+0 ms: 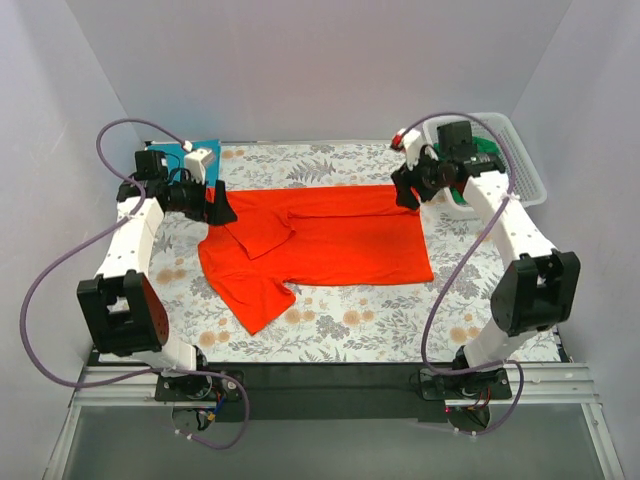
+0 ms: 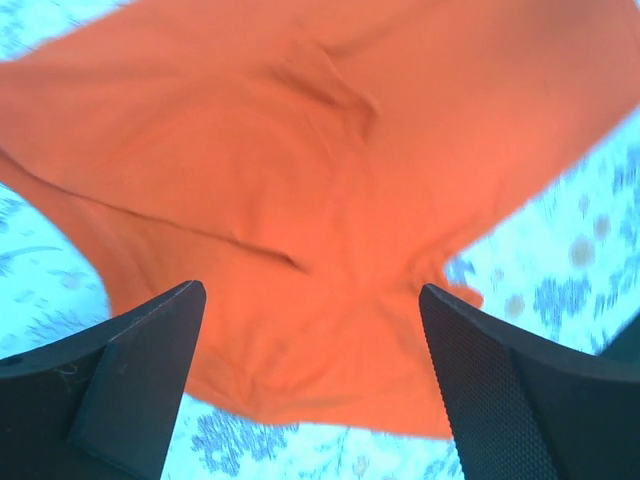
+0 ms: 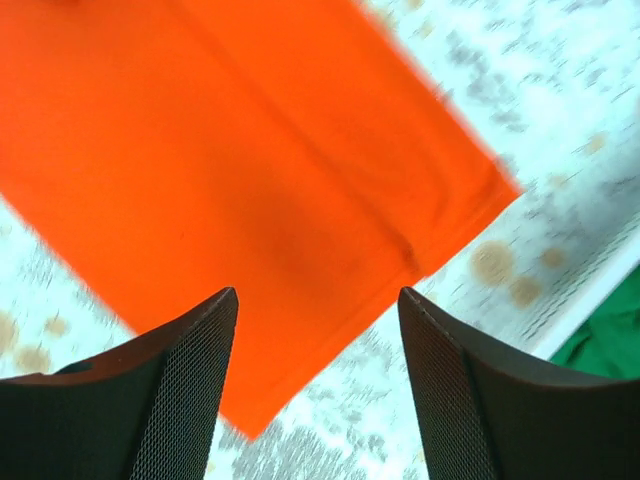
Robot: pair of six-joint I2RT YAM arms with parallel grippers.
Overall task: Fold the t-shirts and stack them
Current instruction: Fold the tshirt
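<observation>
The orange-red t-shirt (image 1: 330, 240) lies spread on the floral cloth, one sleeve folded inward near the collar end. My left gripper (image 1: 215, 205) hovers open over its left end. In the left wrist view the left gripper (image 2: 312, 290) has only the orange fabric (image 2: 300, 150) below its jaws. My right gripper (image 1: 407, 190) is open at the shirt's far right corner. The right wrist view shows the right gripper (image 3: 318, 292) wide apart above the hem corner (image 3: 200, 150). A teal t-shirt (image 1: 180, 150) lies at the back left. A green t-shirt (image 1: 487, 147) (image 3: 605, 345) sits in the basket.
A white lattice basket (image 1: 528, 170) stands at the back right, behind the right arm. The floral grey cloth (image 1: 330, 320) covers the table. White walls close in the left, back and right sides.
</observation>
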